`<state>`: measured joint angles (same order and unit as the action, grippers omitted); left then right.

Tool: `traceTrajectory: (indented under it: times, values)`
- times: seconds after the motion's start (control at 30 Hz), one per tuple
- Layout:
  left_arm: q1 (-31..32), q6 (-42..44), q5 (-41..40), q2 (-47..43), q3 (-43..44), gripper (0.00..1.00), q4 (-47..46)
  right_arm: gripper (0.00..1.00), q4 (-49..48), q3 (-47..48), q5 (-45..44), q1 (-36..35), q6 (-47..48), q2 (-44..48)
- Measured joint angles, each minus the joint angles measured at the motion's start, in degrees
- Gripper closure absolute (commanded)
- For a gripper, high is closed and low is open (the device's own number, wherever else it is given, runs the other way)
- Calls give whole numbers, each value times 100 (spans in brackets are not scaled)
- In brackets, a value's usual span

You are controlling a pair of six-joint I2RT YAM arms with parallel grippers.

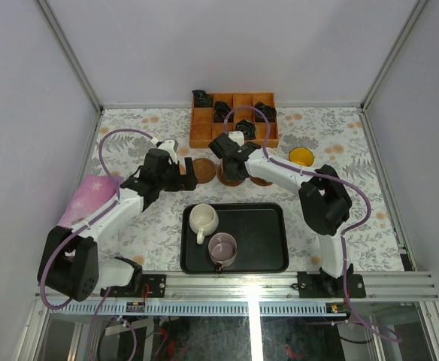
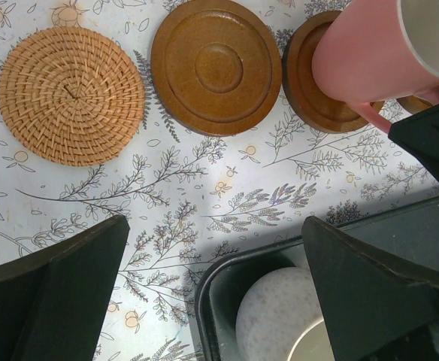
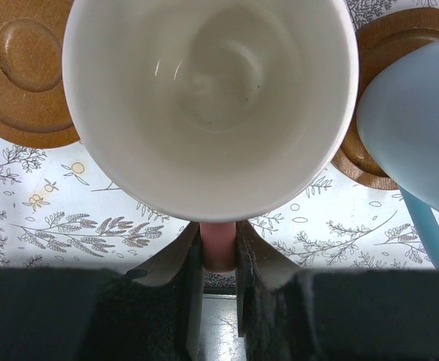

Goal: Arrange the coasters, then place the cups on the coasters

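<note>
The right tool (image 3: 219, 252) is pinched shut on the handle of the pink cup (image 3: 204, 105). The cup sits straight ahead of its fingers, mouth up, over a wooden coaster (image 2: 310, 90); I can't tell whether the base has touched down. To do this well, I'd keep the cup level and centre it inside the raised rim. Lower it straight, let go only then, and back off along the handle so the blue cup (image 3: 422, 113) just right of the tool isn't nudged. The left tool (image 2: 216, 293) hovers wide open and empty. The woven coaster (image 2: 71, 94) and a bare coaster (image 2: 216, 66) lie ahead of it, with the black tray (image 2: 221, 331) under its right finger. The counter (image 1: 129, 143) wears a leafy printed cloth, and pale walls (image 1: 24, 113) close it in.
</note>
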<state>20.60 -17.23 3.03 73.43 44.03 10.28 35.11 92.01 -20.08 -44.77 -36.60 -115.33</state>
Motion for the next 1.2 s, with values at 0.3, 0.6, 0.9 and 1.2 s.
traceTrajectory:
  times: [0.3, 0.6, 0.9, 1.2]
  values:
    - [0, -2, 7, 2, 0, 0, 0, 34, 181, 0, 0, 2, -42, 85]
    - [0, -2, 72, 52, 2, 0, 0, 26, 334, -63, -7, -66, -37, 302]
    - [0, 0, 85, 55, 2, 0, 2, 1, 356, -824, -118, -883, 271, 1403]
    - [66, -11, 107, -402, 2, 1, 273, 2, 234, -2262, -87, -1123, 136, 3005]
